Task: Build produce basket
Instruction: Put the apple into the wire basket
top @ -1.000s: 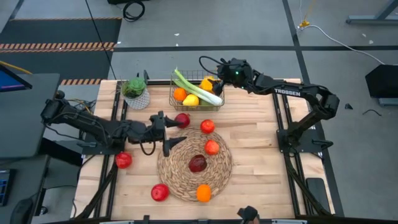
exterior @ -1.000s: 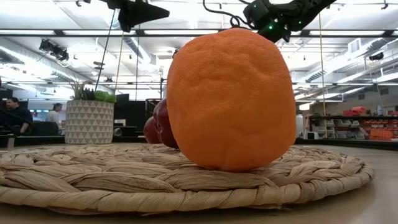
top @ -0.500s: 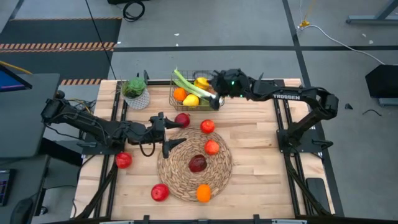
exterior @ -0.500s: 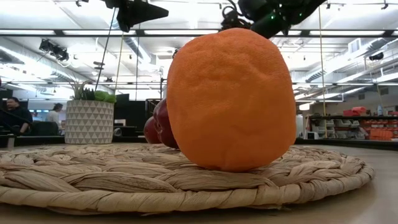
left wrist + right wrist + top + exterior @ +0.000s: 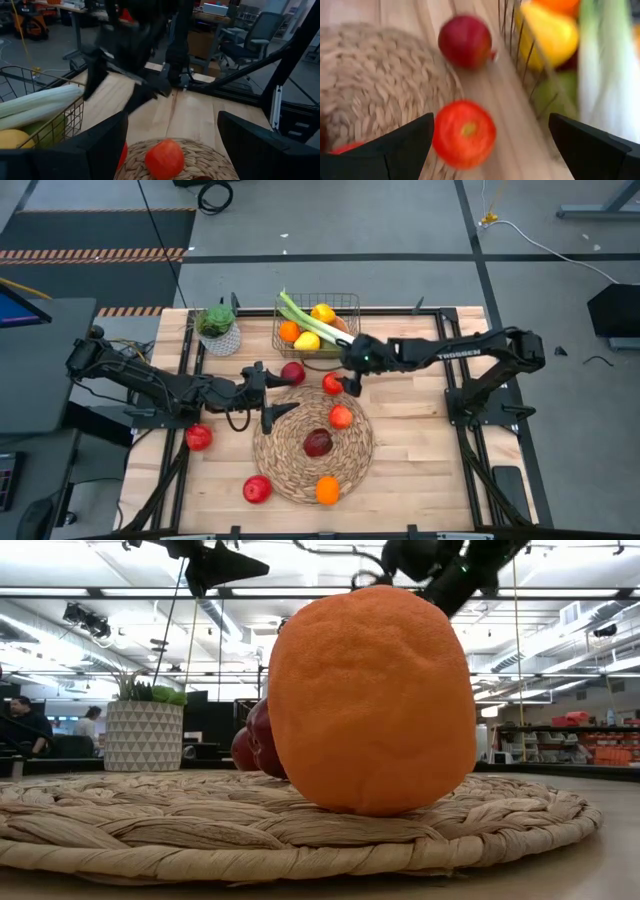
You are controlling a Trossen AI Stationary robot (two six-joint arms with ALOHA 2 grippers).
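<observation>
Red tomato (image 5: pixel 333 384) on the straw mat's (image 5: pixel 290 470) far edge, just under the right tool (image 5: pixel 350 377).
Tool jaws wide, empty — the smooth, round, likely light toy may roll; pinch across its middle, then lift to the wire basket (image 5: pixel 352 305).

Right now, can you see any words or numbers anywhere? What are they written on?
"TROSSEN": white letters on the right arm, seen in the high view; small and slanted, just readable.
Nothing else can be read: the basket, the woven mat and the white pot carry no words, and anything in the room behind is too small or blurred.
</observation>
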